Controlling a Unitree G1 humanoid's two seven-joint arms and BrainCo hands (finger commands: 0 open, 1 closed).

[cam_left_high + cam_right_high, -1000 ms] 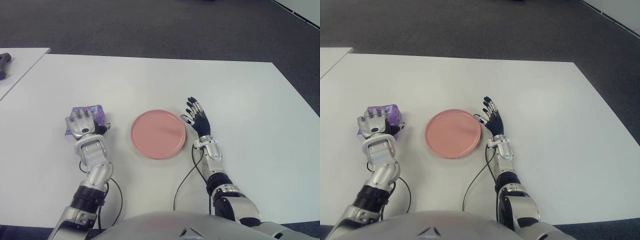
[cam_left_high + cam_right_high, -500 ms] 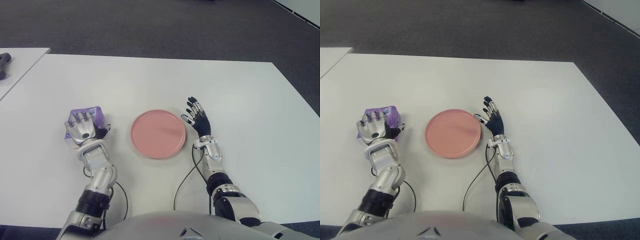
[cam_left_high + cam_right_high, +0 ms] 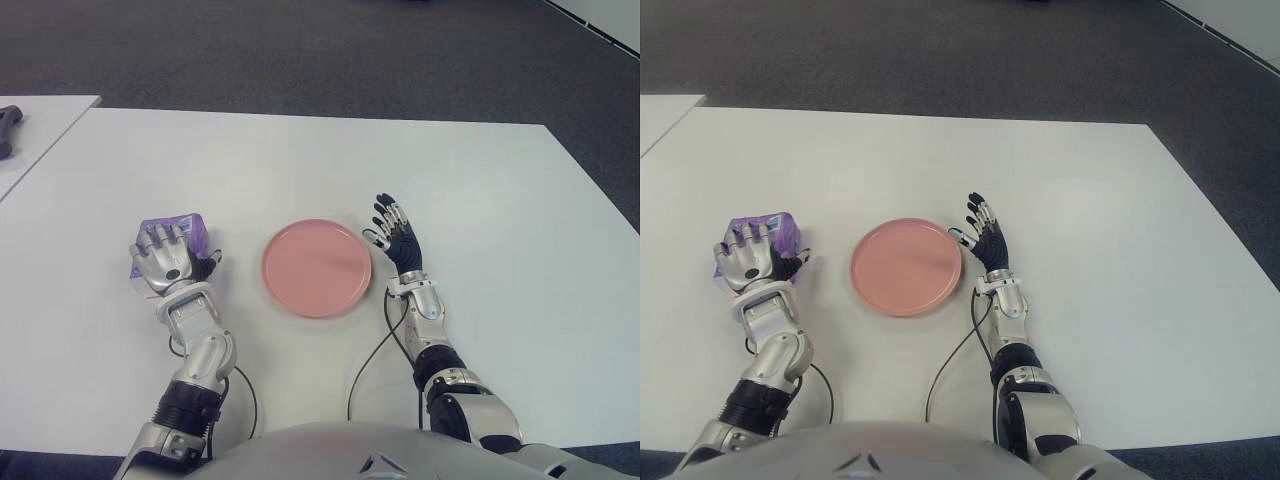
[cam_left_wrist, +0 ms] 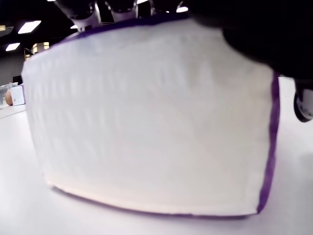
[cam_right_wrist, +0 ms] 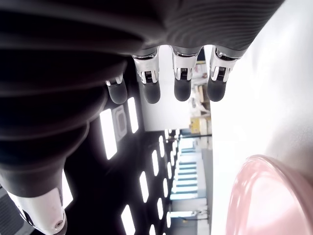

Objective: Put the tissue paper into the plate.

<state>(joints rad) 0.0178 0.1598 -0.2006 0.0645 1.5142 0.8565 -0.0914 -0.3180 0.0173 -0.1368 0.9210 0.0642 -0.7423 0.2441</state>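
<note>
One left robot hand open over tissue pack; no legible label; right spread.

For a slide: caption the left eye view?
Left hand covers the purple tissue pack beside an empty pink plate; right hand open.

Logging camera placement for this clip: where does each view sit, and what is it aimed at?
Eye views: head stereo pair, looking down at the white table; both arms show, left hand on the tissue pack, right hand open beside the pink plate.
Left wrist view: close behind its hand, filled by the tissue pack.
Right wrist view: along spread fingers.
Shared: the plate's rim also shows in the right wrist view.
</note>
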